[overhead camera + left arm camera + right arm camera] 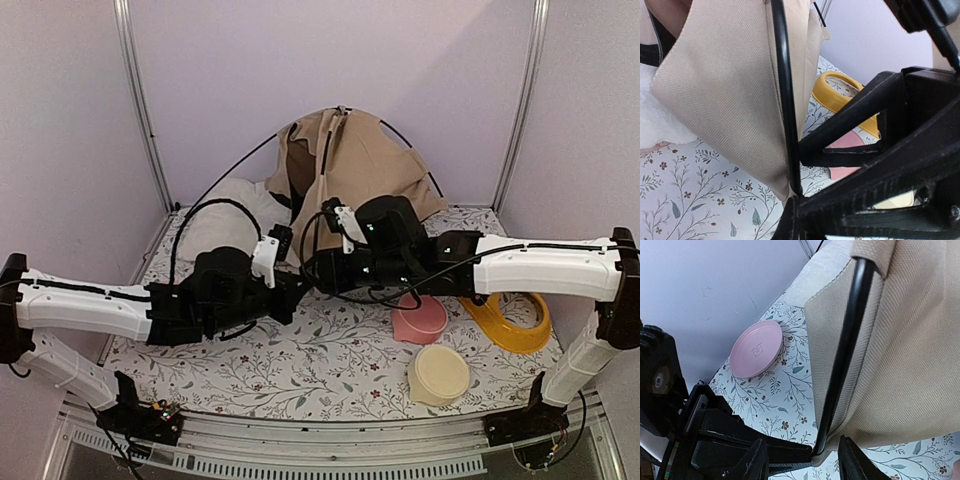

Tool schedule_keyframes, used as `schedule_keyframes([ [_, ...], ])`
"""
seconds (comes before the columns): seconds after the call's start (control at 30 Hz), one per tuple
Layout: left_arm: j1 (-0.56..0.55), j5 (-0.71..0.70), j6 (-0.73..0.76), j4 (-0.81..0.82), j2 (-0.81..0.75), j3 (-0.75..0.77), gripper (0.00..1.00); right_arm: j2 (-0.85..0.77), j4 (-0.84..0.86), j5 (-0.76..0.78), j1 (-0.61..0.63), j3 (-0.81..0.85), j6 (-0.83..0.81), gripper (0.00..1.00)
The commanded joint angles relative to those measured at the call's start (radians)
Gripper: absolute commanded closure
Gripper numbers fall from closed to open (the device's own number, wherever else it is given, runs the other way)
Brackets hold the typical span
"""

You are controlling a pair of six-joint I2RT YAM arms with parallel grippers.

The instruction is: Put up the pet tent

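Observation:
The pet tent (352, 165) is a tan fabric heap with thin black poles, standing half raised at the back centre. Both grippers meet at its front corner. My left gripper (796, 202) is shut on the lower end of a black pole (784, 100) where it enters the fabric's corner. In the right wrist view the same pole (842, 355) runs down the tent's hem (900, 365). My right gripper (802, 462) stands open, and its fingers (754, 460) straddle the pole's end and the fabric corner without pinching them. In the top view the left gripper (292, 290) and right gripper (318, 268) almost touch.
A white cushion (225, 225) lies left of the tent. A pink dish (419, 318), a yellow bowl (510, 322) stand and a cream bowl (440, 373) sit on the floral mat (330, 370) at the right. Metal frame posts (140, 100) and walls close in the back.

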Motion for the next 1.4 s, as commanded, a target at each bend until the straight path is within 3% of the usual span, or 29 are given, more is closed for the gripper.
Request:
schedule_keyframes([
  [0.0,0.012,0.033,0.002,0.089,0.032,0.048,1.0,-0.05,-0.092,0.051,-0.024,0.01,0.066,0.5],
  [0.37,-0.004,0.154,0.056,0.102,0.156,0.159,1.0,-0.041,-0.177,0.154,-0.102,0.019,0.092,0.47],
  [0.5,-0.006,0.164,0.075,0.076,0.176,0.208,1.0,-0.127,-0.229,0.192,-0.169,-0.055,0.105,0.48],
  [0.77,-0.002,0.142,0.111,-0.006,0.113,0.288,0.66,-0.291,-0.285,0.203,-0.378,-0.206,0.095,0.5],
  [0.9,0.012,0.065,0.102,-0.093,0.047,0.314,0.62,-0.295,-0.333,0.243,-0.463,-0.192,0.047,0.5],
  [1.07,0.119,-0.05,0.111,-0.265,-0.059,0.318,0.56,-0.334,-0.295,0.131,-0.5,-0.196,0.014,0.47],
  [1.37,0.423,0.084,0.196,-0.392,-0.167,0.335,0.47,-0.374,-0.232,0.019,-0.494,-0.276,0.064,0.32],
])
